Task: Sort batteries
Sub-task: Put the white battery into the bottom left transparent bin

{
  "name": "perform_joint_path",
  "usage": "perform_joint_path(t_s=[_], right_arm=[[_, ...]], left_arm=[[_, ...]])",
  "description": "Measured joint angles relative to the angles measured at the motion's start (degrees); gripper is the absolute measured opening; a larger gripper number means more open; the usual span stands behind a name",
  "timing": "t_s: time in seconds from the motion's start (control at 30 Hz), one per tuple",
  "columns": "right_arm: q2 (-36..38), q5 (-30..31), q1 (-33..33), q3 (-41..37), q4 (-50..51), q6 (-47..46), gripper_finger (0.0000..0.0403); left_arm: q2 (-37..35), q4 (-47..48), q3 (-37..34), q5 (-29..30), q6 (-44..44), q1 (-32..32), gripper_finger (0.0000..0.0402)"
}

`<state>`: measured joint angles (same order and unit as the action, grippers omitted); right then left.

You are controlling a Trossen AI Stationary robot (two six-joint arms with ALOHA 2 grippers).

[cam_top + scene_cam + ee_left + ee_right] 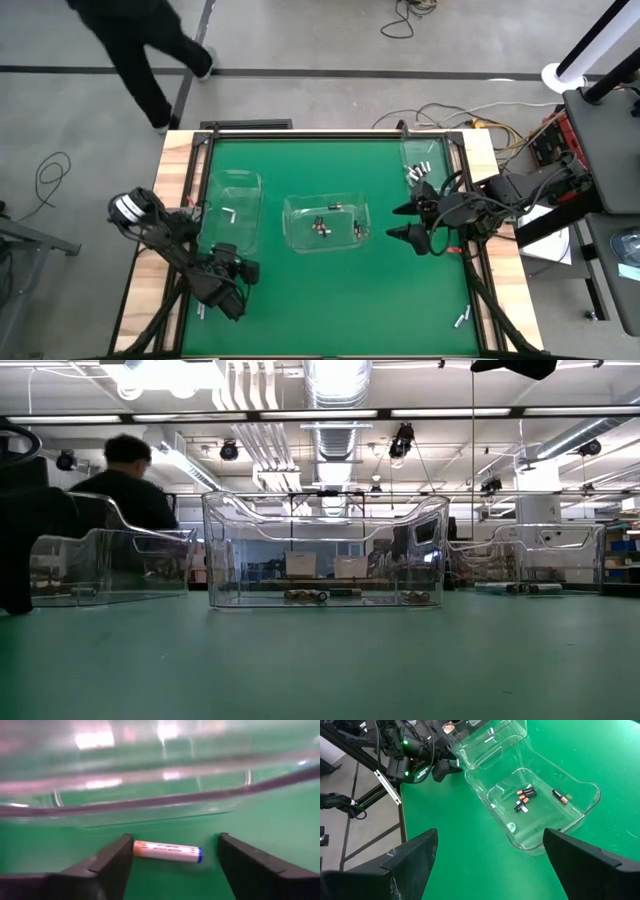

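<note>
The left gripper [203, 308] is low at the near left edge of the green table [330, 300], just in front of the left clear bin [230, 210]. Its fingers [107, 865] are spread, and a white battery [167, 851] lies on the mat between them, one end touching a finger; nothing is clamped.

The right gripper [405, 222] hovers right of the middle clear bin [325, 222], fingers [410, 860] wide apart and empty. That bin holds several dark batteries [525, 799]. A single pale battery [229, 212] lies in the left bin. More batteries [417, 172] rest in the right bin [422, 158]. Two loose batteries [461, 319] lie near the table's near right corner. A person [150, 50] walks beyond the far edge.
</note>
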<state>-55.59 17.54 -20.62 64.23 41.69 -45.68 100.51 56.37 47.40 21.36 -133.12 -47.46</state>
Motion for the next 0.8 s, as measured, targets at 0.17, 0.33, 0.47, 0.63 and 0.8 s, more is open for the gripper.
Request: perform_joint_path(t_s=[0.17, 0.33, 0.47, 0.63, 0.8], right_arm=[[0.0, 0.0, 0.0, 0.0, -0.2, -1.0, 0.0350], [0.0, 0.0, 0.0, 1.2, -0.4, -1.0, 0.0343], [0.0, 0.0, 0.0, 3.5, 0.0, 0.4, 0.0343], [0.0, 0.0, 0.0, 6.2, 0.0, 3.2, 0.0344], [0.0, 0.0, 0.0, 7.3, 0.0, 4.4, 0.0344]], left_arm=[[1.3, 0.1, 0.9, 0.3, 0.3, 0.0, 0.0180], [1.0, 0.6, 1.7, -0.3, 0.7, 0.1, 0.0161], [0.0, 1.3, 3.4, -2.3, 1.9, 0.1, 0.0161], [-1.0, 0.8, 7.6, -5.2, 8.0, -0.1, 0.0160], [-1.1, 2.4, 12.5, -6.2, 14.3, -0.1, 0.0160]])
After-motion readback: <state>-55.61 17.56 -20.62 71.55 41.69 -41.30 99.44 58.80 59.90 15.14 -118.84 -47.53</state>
